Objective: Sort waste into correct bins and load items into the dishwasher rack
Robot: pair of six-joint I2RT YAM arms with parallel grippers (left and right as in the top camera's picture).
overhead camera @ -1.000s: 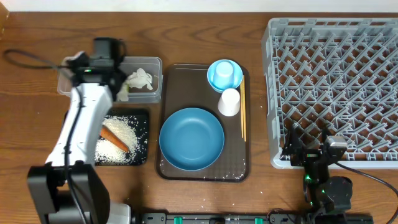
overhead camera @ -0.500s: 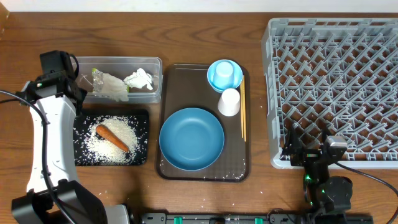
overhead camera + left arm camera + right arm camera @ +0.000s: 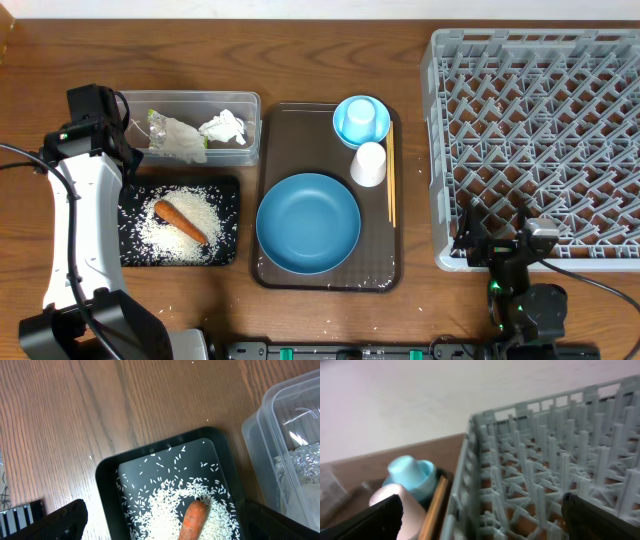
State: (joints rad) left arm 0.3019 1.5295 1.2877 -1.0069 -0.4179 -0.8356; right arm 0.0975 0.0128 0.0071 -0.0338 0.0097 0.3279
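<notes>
The wrapper [image 3: 178,139] is now left in the tub [image 3: 252,100] just beside the left fingers [image 3: 60,522], drawn back and spread empty like the right fingers [image 3: 375,520], so loading is judged next.

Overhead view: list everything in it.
table: 1, brown wood, under everything
rack: 1, grey, right side
brown tray: 1, brown, centre
big bowl: 1, dark blue, brown tray's near half
small bowl: 1, light blue, brown tray's far right corner
cup: 1, white, brown tray, beside small bowl
chopsticks: count unclear, wooden, along brown tray's right edge
tub: 1, clear, far left
tissue: 1, white, in tub
wrapper: 1, pale with green, in tub, left of tissue
black tray: 1, black, nearer than tub
rice: many grains, white, in black tray; few on table
carrot: 1, orange, on rice
left gripper: 1, black, open, over black tray's far corner
right gripper: 1, black, open, at rack's near edge
</notes>
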